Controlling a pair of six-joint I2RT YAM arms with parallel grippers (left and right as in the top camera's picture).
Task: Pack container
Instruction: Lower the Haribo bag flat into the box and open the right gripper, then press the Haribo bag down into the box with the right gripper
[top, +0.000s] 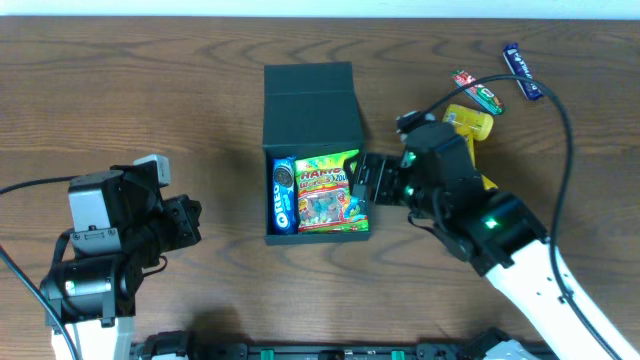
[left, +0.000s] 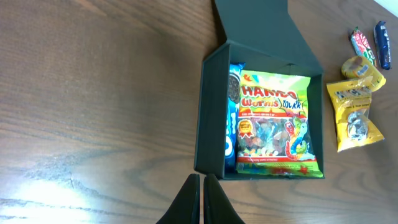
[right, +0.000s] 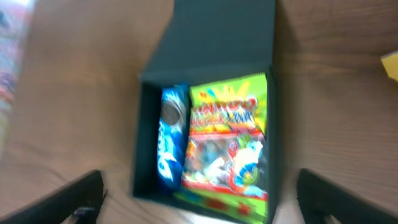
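While the container (top: 312, 108) stood open near the middle of the desk (top: 150, 90), its flap lid lay folded back toward the far edge. Inside we saw a blue Oreo pack (top: 283, 196) along the left wall and a gummy bag (top: 328, 190) filling the space beside it, the two touching.

The right claw (top: 374, 180) sat just beside the container's right wall, at the far half of the box. From overhead we could not tell whether it touched the wall. In the right wrist view its fingers (right: 78, 196) were spread wide with nothing between them but the box below, and they framed the container (right: 217, 31) on both sides. That view was blurred.

The left claw (top: 188, 222) was well apart from the container, off to its left near the front of the desk. In the left wrist view that claw (left: 203, 178) had its fingers pressed almost together and held nothing. The container (left: 210, 112) lay ahead of it and slightly right.

To the right of the box, behind the right arm, lay a yellow packet (top: 470, 124), a red-green candy (top: 478, 93) and a blue bar (top: 522, 70).
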